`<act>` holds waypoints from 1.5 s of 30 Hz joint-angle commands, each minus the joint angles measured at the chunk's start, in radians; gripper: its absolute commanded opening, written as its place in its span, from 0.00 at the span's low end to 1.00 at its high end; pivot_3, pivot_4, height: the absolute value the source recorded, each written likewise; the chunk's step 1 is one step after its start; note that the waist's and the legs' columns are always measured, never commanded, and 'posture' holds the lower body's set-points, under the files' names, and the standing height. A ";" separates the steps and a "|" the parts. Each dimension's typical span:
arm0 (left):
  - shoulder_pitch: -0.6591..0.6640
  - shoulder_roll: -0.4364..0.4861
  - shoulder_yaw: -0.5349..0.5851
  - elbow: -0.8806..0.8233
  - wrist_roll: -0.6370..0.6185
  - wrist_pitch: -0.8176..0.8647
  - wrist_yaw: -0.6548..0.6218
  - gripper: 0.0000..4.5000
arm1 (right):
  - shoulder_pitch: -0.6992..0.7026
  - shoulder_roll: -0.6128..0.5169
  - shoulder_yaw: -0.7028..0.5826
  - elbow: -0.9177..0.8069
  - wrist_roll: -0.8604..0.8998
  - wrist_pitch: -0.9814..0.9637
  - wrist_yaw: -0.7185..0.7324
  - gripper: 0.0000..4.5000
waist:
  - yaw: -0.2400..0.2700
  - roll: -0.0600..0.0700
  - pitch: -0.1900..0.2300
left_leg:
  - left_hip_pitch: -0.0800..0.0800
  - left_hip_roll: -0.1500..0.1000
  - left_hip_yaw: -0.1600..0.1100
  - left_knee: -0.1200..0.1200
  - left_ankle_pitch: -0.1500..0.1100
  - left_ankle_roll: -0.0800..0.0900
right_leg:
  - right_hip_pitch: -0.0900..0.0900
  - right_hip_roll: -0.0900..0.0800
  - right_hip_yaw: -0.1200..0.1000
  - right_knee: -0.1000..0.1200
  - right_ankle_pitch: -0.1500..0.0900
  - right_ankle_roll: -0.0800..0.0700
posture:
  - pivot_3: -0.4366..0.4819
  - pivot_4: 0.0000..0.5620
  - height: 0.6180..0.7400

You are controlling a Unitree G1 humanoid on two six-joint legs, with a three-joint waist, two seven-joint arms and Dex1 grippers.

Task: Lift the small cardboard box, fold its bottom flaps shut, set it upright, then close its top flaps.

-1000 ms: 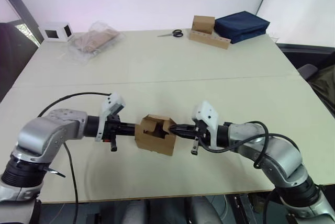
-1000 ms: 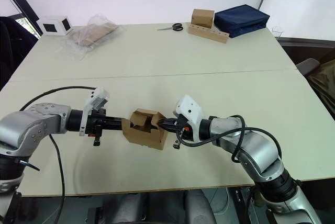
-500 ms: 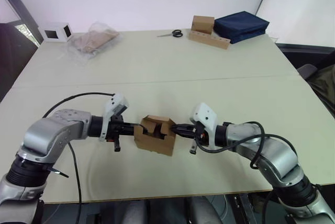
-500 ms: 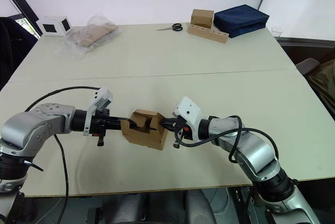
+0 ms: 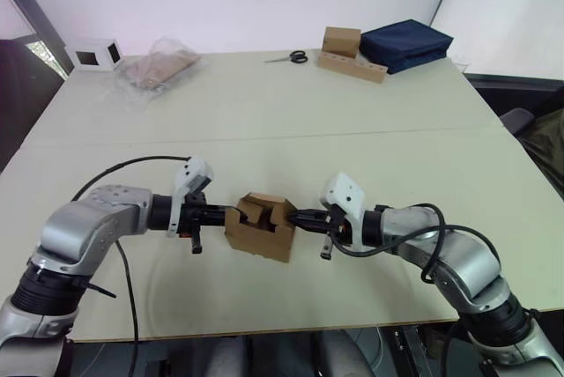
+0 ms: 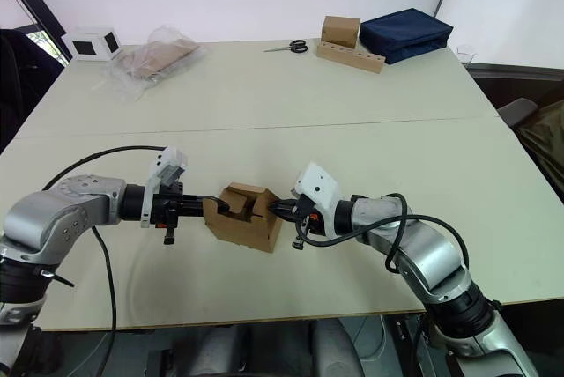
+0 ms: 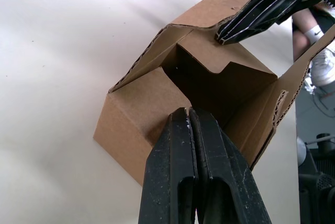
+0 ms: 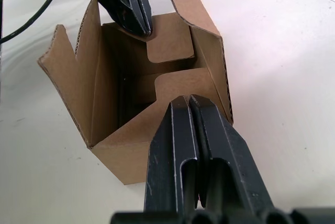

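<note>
The small cardboard box [image 5: 262,227] sits on the table [image 5: 291,121] between my two arms, its open end facing up. Its notched flaps [image 8: 170,43] stand partly folded inward; I cannot tell whether they are the top flaps or the bottom ones. My left gripper [image 7: 187,110] is shut, and its tip presses on the box's left flap [image 7: 152,90]. My right gripper [image 8: 187,99] is also shut and pushes with its tip on the opposite flap [image 8: 178,85]. In the eye views the left gripper [image 5: 231,214] and right gripper [image 5: 300,216] meet the box from either side.
At the table's far side lie a white box with a dark window [image 5: 94,53], a clear plastic bag [image 5: 159,67], scissors [image 5: 289,57], a brown cube on a holed cardboard strip [image 5: 348,53] and a navy bag [image 5: 405,42]. The table's front edge runs some way in front of the box.
My left gripper has edged a little farther in against the box's left flap. The box and my right gripper have hardly moved.
</note>
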 commanded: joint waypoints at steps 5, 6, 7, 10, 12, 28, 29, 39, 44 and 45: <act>-0.014 -0.002 0.076 0.032 -0.036 0.025 0.013 0.01 | -0.009 0.017 -0.016 -0.004 0.003 -0.009 0.009 0.00 | -0.001 0.000 0.000 | 0.000 0.000 0.000 0.000 0.000 0.000 | 0.000 0.000 0.000 0.000 0.000 0.000 | 0.48 0.27 1.00; -0.026 -0.003 0.088 0.047 -0.040 0.020 0.009 0.01 | -0.009 0.018 -0.016 -0.006 0.005 -0.009 0.012 0.00 | -0.001 0.000 0.000 | 0.000 0.000 0.000 0.000 0.000 0.000 | 0.000 0.000 0.000 0.000 0.000 0.000 | 0.48 0.27 1.00; -0.037 -0.002 0.095 0.062 -0.042 0.016 0.006 0.01 | -0.009 0.020 -0.016 -0.007 0.006 -0.011 0.014 0.00 | -0.001 0.000 0.000 | 0.000 0.000 0.000 0.000 0.000 0.000 | 0.000 0.000 0.000 0.000 0.000 0.000 | 0.48 0.27 1.00; -0.080 0.000 0.109 0.124 -0.031 -0.004 -0.003 0.01 | -0.012 0.025 -0.017 -0.006 0.006 -0.016 0.018 0.00 | 0.000 0.000 0.000 | 0.000 0.000 0.000 0.000 0.000 0.000 | 0.000 0.000 0.000 0.000 0.000 0.000 | 0.48 0.27 1.00; -0.104 -0.003 0.109 0.169 -0.015 -0.023 -0.009 0.01 | -0.016 0.029 -0.017 -0.003 0.003 -0.017 0.020 0.00 | 0.000 0.000 0.000 | 0.000 0.000 0.000 0.000 0.000 0.000 | 0.000 0.000 0.000 0.000 0.000 0.000 | 0.48 0.27 1.00; -0.248 -0.167 -0.034 0.587 0.196 -0.266 -0.097 0.01 | -0.082 -0.039 -0.277 -0.137 0.247 0.110 0.056 0.00 | 0.002 0.000 0.000 | -0.001 0.000 0.000 0.000 0.000 0.000 | -0.001 0.000 0.000 0.000 0.000 0.000 | 0.48 0.27 1.00; -0.256 -0.180 -0.039 0.604 0.202 -0.269 -0.103 0.01 | -0.080 -0.039 -0.294 -0.163 0.318 0.152 0.056 0.00 | 0.002 0.000 0.000 | -0.001 0.000 0.000 0.000 0.000 0.000 | -0.001 0.000 0.000 0.000 0.000 0.000 | 0.48 0.27 1.00; -0.264 -0.212 -0.063 0.631 0.236 -0.268 -0.189 0.01 | 0.023 -0.102 -0.237 -0.276 0.444 0.254 0.018 0.00 | 0.000 0.000 0.000 | -0.002 0.000 0.000 0.000 0.000 0.000 | -0.001 0.000 0.000 0.000 0.000 0.000 | 0.48 0.27 1.00; -0.220 -0.193 -0.059 0.551 0.222 -0.227 -0.210 0.01 | 0.030 -0.129 -0.168 -0.270 0.366 0.218 0.013 0.00 | -0.001 0.000 0.000 | -0.002 0.000 0.000 0.000 0.000 0.000 | -0.001 0.000 0.000 -0.001 0.000 0.000 | 0.48 0.27 1.00; -0.213 -0.191 -0.057 0.536 0.220 -0.219 -0.211 0.01 | 0.032 -0.133 -0.159 -0.268 0.355 0.210 0.014 0.00 | -0.001 0.000 0.000 | -0.001 0.000 0.000 0.000 0.000 0.000 | -0.001 0.000 0.000 -0.001 0.000 0.000 | 0.48 0.27 1.00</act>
